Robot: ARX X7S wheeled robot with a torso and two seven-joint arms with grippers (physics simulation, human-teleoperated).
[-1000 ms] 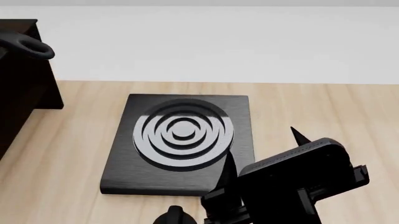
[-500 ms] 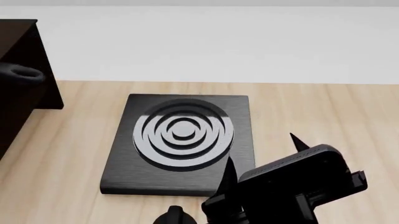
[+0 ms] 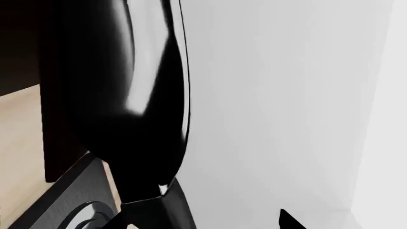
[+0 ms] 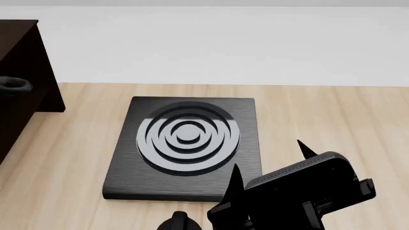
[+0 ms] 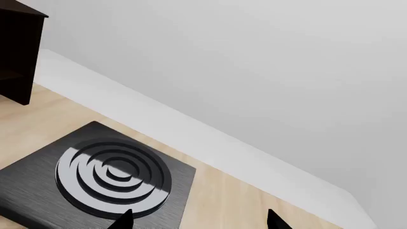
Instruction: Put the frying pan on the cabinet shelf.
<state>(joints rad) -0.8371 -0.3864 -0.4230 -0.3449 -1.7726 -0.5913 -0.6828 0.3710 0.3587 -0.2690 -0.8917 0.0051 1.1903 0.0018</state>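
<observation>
The right end effector sits low at the near right of the head view, its bulky black body tilted, with 2 pointed fingertips rising apart over the near right corner of the stove plate. In the right wrist view the same 2 tips show at the frame's edge, spread wide with nothing between them, aimed toward the plate and the white wall behind.

The left end effector shows only in the left wrist view, as 2 small dark tips at the frame's edge. The handle meets the body of the pan, which fills the view as a glossy black curved body with a thin pale rim, standing on edge before the white wall. The pictures do not settle whether the fingers clamp it.

In the head view only the pan's handle loop shows, at the far left edge in front of the dark cabinet, which stands on the tabletop left of the plate.

Against the 2 earlier head views, the loop has dropped: 1 second ago it was higher and stuck out further right, then lower, and now lower again and nearly out of frame. The right end effector has sunk slightly toward the near edge. Plate and cabinet have not moved.
</observation>
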